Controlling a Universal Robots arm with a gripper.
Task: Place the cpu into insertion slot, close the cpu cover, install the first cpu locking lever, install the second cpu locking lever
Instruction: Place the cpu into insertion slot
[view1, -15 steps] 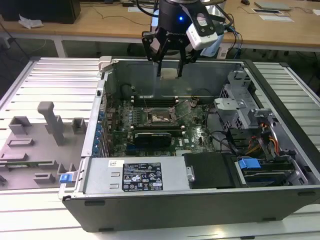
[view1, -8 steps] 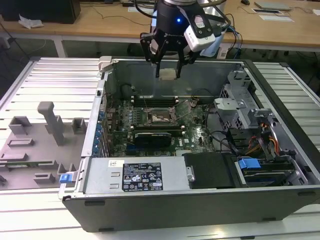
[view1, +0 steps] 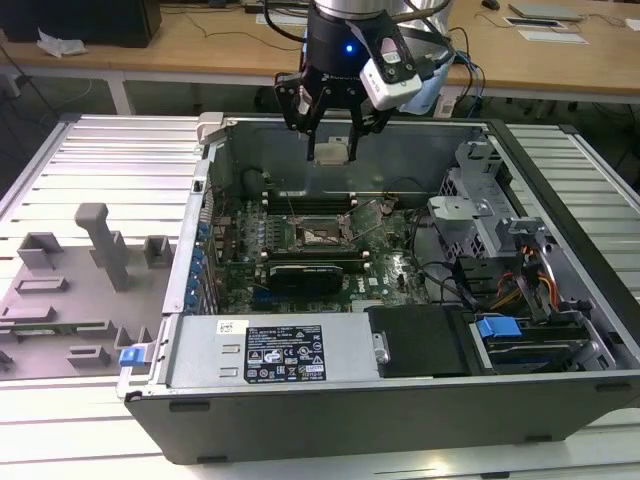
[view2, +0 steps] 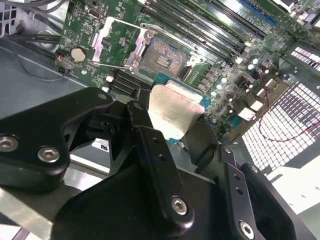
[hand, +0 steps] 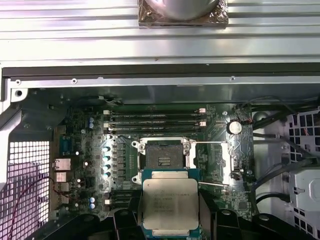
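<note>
My gripper (view1: 331, 148) is shut on the cpu (view1: 331, 152), a flat silver-topped chip, and holds it above the open computer case. In both wrist views the cpu (hand: 170, 205) (view2: 170, 112) sits between the black fingers (hand: 125, 220), level and just short of the insertion slot (hand: 163, 159). The insertion slot (view1: 318, 236) (view2: 165, 57) lies bare, with a dark centre and a silvery rim. The cpu cover (hand: 231, 161) (view2: 102, 37) is flipped open beside the slot. A thin lever rod (hand: 214, 184) sticks out next to it.
Long memory slots (hand: 155, 120) run beside the socket. A black card (view1: 310, 268) lies on its other side. The case wall (view1: 300, 415), the power supply (view1: 290, 350) and a drive cage (view1: 480, 200) ring the board. A grey fixture (view1: 100, 250) stands at the exterior view's left.
</note>
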